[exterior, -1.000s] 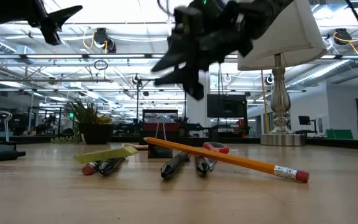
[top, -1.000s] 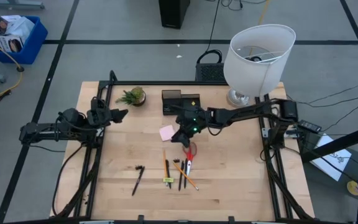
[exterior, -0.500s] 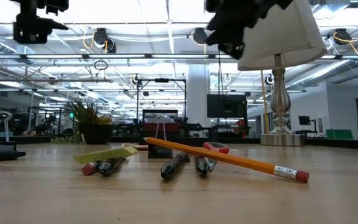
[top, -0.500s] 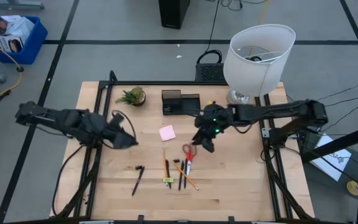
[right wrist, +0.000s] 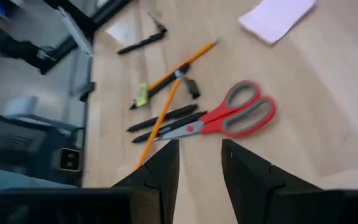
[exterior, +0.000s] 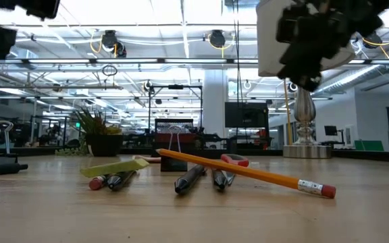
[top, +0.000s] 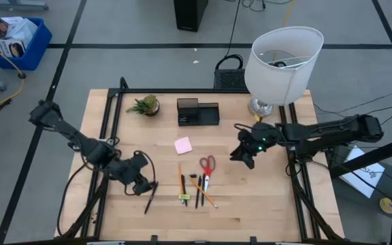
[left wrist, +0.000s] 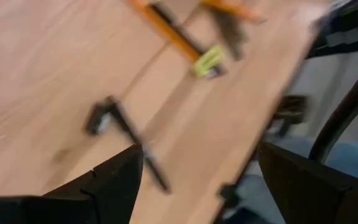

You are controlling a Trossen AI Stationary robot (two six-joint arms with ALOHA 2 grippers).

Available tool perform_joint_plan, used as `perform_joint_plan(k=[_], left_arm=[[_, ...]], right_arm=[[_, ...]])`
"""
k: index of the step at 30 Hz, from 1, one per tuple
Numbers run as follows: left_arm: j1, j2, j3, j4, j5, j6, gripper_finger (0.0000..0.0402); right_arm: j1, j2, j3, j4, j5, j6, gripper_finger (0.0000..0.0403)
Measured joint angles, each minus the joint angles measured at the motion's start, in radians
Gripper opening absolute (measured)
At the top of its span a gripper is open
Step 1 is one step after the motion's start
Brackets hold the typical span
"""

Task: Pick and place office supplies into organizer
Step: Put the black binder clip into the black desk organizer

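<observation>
Left claw [top: 143, 185] hangs spread and empty well above the lone black pen [top: 150, 197] near the desk's [top: 250, 197] front-left, apparently lining up a grasp. Right claw [top: 245, 156], parted and empty, waits right of the scissors [top: 207, 169]. Organizer [top: 198, 113] sits at the back edge.

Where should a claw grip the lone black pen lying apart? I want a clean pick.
Grip the black pen mid-barrel, coming straight down with the fingers across its width. It lies flat, with a small black binder clip at its upper end, and the open left claw is still well above that end.
</observation>
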Motion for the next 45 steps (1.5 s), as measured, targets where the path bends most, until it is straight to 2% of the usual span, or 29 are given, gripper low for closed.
perform_joint_plan(k=[3,9,15,20,25,28,32,38,45], left_arm=[[-0.017,0.046,0.002,-0.046,-0.026,0.002,0.0321],[-0.014,0.163,0.002,-0.070,-0.089,0.155,0.0321],[-0.013,0.255,0.002,-0.055,-0.015,0.211,0.0321],[-0.015,0.285,0.002,-0.054,-0.009,0.229,0.0321],[-0.013,0.286,0.002,-0.031,-0.079,0.239,0.0321],[-0.004,0.286,0.002,-0.036,-0.083,0.248,0.0319],[-0.001,0.286,-0.004,-0.032,-0.071,0.248,0.0290],[-0.001,0.286,-0.015,-0.026,-0.051,0.236,0.0217],[0.002,0.286,-0.016,-0.024,-0.079,0.260,0.0157]], right_arm=[[0.043,-0.063,-0.063,0.025,0.033,0.015,0.0109],[0.091,-0.105,-0.075,0.045,0.141,0.029,0.0109],[0.093,-0.106,-0.075,0.039,0.161,0.061,0.0109],[0.093,-0.106,-0.075,0.039,0.171,0.061,0.0104],[0.093,-0.106,-0.075,0.038,0.195,0.076,0.0098],[0.093,-0.106,-0.075,0.038,0.212,0.084,0.0095],[0.093,-0.105,-0.075,0.038,0.213,0.084,0.0093],[0.093,-0.105,-0.075,0.038,0.216,0.084,0.0093],[0.093,-0.105,-0.075,0.038,0.216,0.084,0.0093]])
